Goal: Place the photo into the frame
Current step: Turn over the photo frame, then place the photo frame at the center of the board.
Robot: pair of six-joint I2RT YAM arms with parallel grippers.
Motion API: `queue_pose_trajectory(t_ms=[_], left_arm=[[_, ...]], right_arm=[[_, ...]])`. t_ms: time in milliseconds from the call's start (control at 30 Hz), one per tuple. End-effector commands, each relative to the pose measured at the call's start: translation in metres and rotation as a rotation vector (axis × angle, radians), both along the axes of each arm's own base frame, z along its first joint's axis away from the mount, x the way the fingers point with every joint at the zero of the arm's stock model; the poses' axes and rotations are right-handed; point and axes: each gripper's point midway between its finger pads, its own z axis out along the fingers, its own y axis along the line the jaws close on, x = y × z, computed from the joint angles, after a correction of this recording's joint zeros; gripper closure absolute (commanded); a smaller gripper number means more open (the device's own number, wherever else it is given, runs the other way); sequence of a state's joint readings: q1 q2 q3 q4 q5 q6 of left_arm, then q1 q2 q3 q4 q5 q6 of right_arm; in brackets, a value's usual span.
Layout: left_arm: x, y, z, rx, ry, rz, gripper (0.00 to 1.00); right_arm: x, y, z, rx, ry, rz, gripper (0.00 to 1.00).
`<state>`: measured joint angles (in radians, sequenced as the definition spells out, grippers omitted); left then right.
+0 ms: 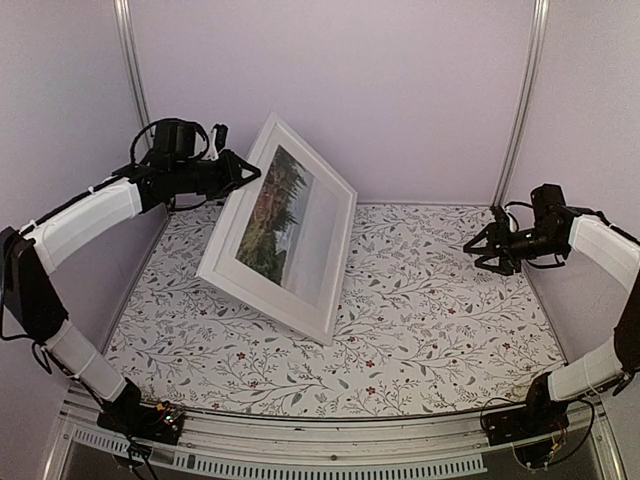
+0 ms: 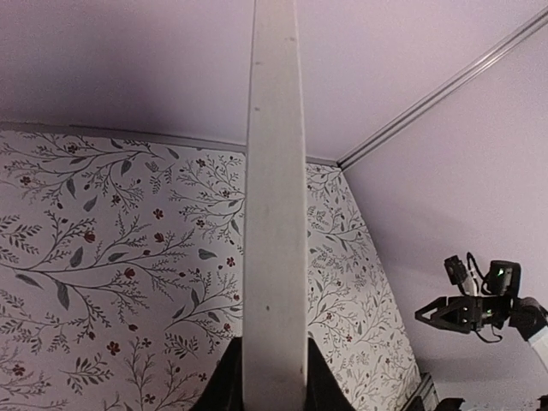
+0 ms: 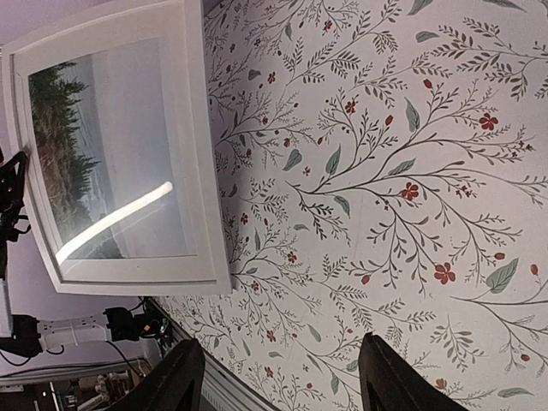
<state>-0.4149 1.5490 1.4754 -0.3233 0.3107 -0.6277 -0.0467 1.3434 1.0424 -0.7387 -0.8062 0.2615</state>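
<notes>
left end effector (image 1: 246,171) pinches left edge of thin white rectangular frame (image 1: 262,300), tilting it off the floral-print surface (image 1: 430,320), likely to check the white-bordered landscape photo (image 1: 285,215) sits inside; right end effector (image 1: 481,249) spread, idle well right of frame.

We see a floral cloth (image 1: 430,300) covering the table, lilac walls (image 1: 400,90) around it, a metal post (image 1: 132,60) in each back corner, and a slotted rail (image 1: 330,465) in front.

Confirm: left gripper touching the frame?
Touching. Left wrist view shows the left gripper clamped on the frame, a finger pressed against each face, no gap.
</notes>
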Motion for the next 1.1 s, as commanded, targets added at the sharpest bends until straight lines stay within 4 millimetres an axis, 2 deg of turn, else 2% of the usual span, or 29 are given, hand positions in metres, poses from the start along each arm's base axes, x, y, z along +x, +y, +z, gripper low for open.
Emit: queue_pose_trajectory(t_ms=[0, 67, 267, 433, 667, 733, 900, 1067], left_arm=[[-0.011, -0.005, 0.084, -0.39, -0.178, -0.033, 1.0], [-0.009, -0.001, 0.056, -0.432, -0.125, 0.013, 1.0], [-0.008, 0.009, 0.002, -0.538, -0.038, 0.134, 1.0], [-0.013, 0.005, -0.033, -0.552, -0.015, 0.233, 1.0], [-0.028, -0.002, -0.093, -0.574, 0.053, 0.333, 0.99], [-0.034, -0.005, -0.11, -0.57, 0.074, 0.346, 0.96], [-0.049, -0.018, -0.14, -0.526, 0.107, 0.354, 0.86], [-0.065, -0.034, -0.169, -0.479, 0.168, 0.316, 0.62]], right_arm=[[-0.002, 0.002, 0.003, 0.019, -0.026, 0.008, 0.35], [-0.003, 0.002, 0.0, 0.023, -0.021, 0.009, 0.35], [-0.003, 0.004, -0.006, 0.038, -0.015, 0.012, 0.35], [-0.004, 0.005, -0.012, 0.05, -0.005, 0.014, 0.35], [-0.008, 0.007, -0.023, 0.065, 0.015, 0.012, 0.35], [-0.009, 0.007, -0.025, 0.066, 0.011, 0.013, 0.34], [-0.012, 0.007, -0.031, 0.074, 0.023, 0.009, 0.34], [-0.016, 0.009, -0.041, 0.086, 0.041, 0.008, 0.34]])
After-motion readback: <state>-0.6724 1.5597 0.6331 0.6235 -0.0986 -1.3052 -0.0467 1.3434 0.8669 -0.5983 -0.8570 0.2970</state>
